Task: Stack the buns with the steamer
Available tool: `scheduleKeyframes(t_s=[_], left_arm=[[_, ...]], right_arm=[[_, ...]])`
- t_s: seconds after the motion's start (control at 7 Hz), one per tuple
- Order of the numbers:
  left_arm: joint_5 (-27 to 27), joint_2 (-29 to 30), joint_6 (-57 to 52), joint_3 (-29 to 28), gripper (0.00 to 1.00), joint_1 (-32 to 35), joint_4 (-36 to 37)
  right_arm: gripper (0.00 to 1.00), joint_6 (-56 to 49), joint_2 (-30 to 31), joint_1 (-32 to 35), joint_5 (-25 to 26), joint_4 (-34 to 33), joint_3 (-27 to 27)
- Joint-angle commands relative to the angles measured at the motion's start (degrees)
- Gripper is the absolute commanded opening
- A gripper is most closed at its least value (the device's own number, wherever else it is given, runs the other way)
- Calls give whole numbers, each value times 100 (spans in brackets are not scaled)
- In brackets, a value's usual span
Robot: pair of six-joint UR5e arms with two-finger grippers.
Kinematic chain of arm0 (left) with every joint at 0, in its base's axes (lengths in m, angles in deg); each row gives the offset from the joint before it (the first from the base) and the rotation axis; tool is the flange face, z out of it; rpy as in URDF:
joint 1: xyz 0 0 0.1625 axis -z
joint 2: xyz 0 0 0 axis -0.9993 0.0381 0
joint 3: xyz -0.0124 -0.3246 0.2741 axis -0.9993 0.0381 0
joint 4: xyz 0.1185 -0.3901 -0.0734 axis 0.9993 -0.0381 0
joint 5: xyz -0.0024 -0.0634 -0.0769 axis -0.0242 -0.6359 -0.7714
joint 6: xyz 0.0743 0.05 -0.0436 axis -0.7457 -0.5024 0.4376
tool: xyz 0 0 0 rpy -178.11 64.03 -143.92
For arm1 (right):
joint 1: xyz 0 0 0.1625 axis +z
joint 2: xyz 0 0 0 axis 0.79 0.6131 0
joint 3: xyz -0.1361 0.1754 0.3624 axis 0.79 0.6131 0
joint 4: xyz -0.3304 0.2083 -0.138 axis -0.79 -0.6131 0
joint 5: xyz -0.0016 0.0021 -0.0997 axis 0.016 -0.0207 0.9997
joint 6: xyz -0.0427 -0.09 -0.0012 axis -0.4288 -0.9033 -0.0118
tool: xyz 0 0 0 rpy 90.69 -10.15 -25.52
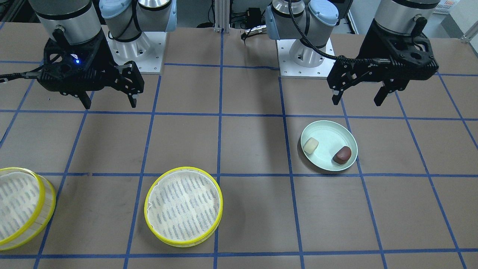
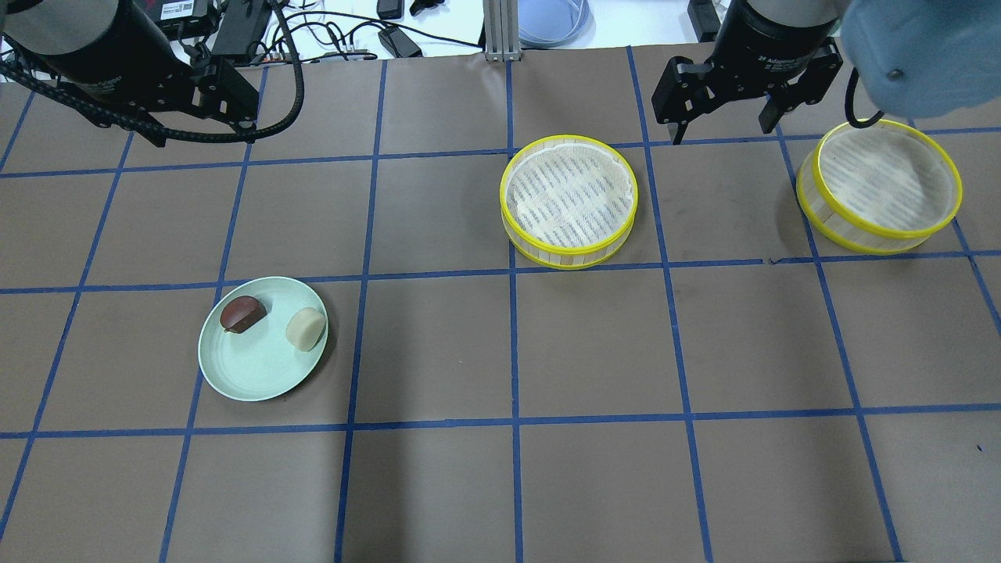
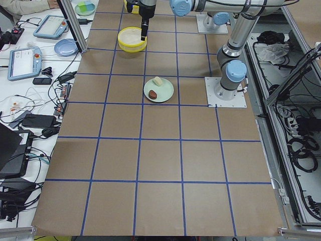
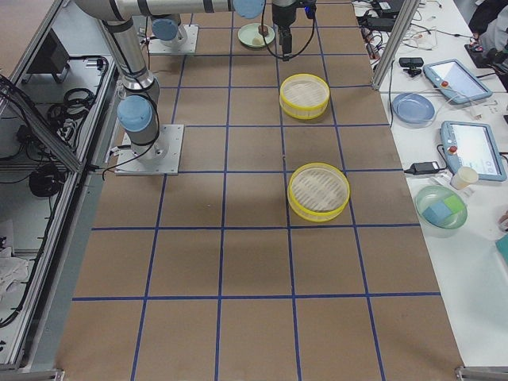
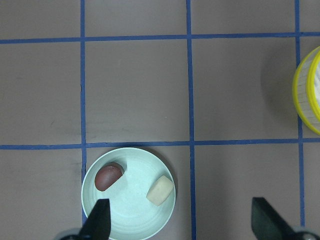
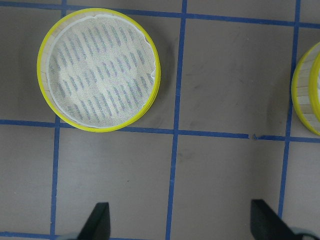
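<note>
A cream-white bun (image 1: 310,145) and a dark reddish-brown bun (image 1: 342,154) lie side by side on a mint-green plate (image 1: 328,125). Two yellow-rimmed steamer trays with cloth lining stand apart and hold nothing: one near the table's middle (image 1: 183,206), one toward the robot's right end (image 1: 20,207). My left gripper (image 1: 357,100) is open and empty, held high on the far side of the plate. In the left wrist view the buns (image 5: 108,176) (image 5: 160,190) show between its fingers. My right gripper (image 1: 110,105) is open and empty, high above the table between the two trays (image 6: 98,70).
The table is brown paper with a grid of blue tape lines. The arm bases (image 1: 304,56) stand at the robot's edge. Cables, tablets and dishes lie on a side bench (image 4: 444,143) beyond the far edge.
</note>
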Motion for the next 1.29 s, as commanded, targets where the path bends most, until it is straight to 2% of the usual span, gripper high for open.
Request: scheduleKeyframes(t_s=[0.0, 0.43, 0.71, 0.86, 1.0, 1.14], left_arm=[[-4, -13, 5, 96, 100, -8, -4], [-39, -4, 84, 114, 100, -8, -48], [-57, 110, 40, 158, 100, -174, -48], [-48, 119, 5, 202, 100, -227, -30], [-13, 110, 5, 211, 100, -306, -65], [39, 110, -4, 280, 100, -377, -91]], right_arm=[[100, 34, 2, -6, -69, -9, 0], [100, -71, -51, -32, -43, -17, 0], [100, -80, -77, -390, -51, -9, 0], [100, -98, -104, -627, 1, -365, 0], [100, -237, -304, -1021, -34, -995, 0], [100, -543, -489, -1486, -51, -1010, 0]])
